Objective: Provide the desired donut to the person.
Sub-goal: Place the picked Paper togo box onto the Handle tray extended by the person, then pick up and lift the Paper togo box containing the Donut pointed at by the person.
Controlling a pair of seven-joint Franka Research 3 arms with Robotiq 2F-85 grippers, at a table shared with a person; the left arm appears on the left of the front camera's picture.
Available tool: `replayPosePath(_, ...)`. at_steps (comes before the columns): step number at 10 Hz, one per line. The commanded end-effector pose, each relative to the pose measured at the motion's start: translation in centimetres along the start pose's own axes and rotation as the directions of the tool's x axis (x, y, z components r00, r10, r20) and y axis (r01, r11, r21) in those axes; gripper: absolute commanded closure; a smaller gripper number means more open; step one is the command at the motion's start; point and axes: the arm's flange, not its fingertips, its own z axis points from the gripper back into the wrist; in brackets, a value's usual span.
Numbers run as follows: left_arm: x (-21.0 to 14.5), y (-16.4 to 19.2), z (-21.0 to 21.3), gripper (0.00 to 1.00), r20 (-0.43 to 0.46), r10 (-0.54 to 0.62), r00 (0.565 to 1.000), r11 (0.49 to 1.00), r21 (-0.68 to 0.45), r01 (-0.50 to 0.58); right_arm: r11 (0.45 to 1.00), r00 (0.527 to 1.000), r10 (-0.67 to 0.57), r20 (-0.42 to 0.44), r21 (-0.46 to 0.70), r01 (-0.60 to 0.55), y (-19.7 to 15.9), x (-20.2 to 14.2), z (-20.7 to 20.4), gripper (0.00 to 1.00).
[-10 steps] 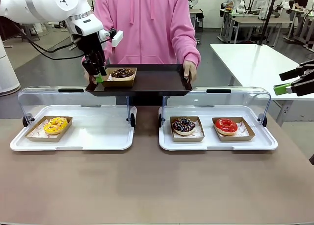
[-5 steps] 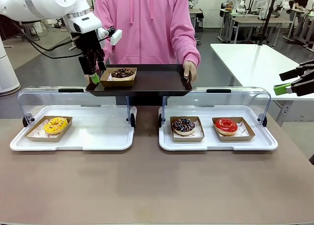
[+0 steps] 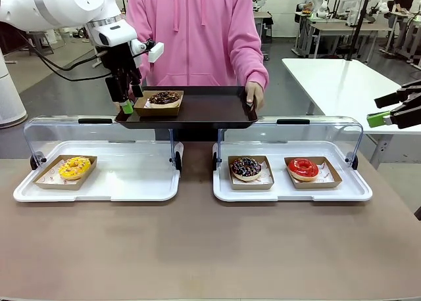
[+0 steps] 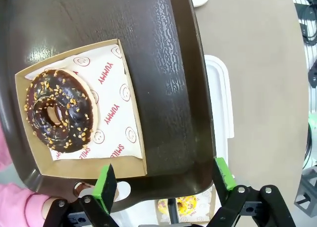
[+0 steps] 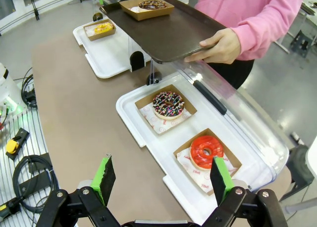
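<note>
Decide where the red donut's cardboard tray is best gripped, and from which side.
Pinch the near wall of the cardboard tray from above, on the robot's side: its low rim offers a thin edge, the red donut fills the middle, the raised lid blocks the far side.

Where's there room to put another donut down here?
The dark tray is bare from the chocolate donut's box across to the person's hand. The left white tray is bare right of the yellow donut. The table in front of both trays is open. Crowded: the right white tray, holding the sprinkled donut and the red donut.
</note>
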Motion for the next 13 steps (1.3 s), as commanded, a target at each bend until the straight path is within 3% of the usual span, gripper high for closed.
replayPosePath(1, 0.11, 0.18, 0.46, 0.0, 0.005, 0.008, 1.0, 1.0, 0.029, -0.009, 1.0, 1.0, 0.002, 0.01, 0.008, -0.002, -0.18, -0.05, -0.15, 0.0)
replayPosePath(13, 0.16, 0.13, 0.28, 0.0, 0.003, -0.001, 1.0, 1.0, 0.014, 0.001, 1.0, 1.0, 0.002, 0.01, 0.008, -0.002, -0.18, -0.05, -0.15, 0.0)
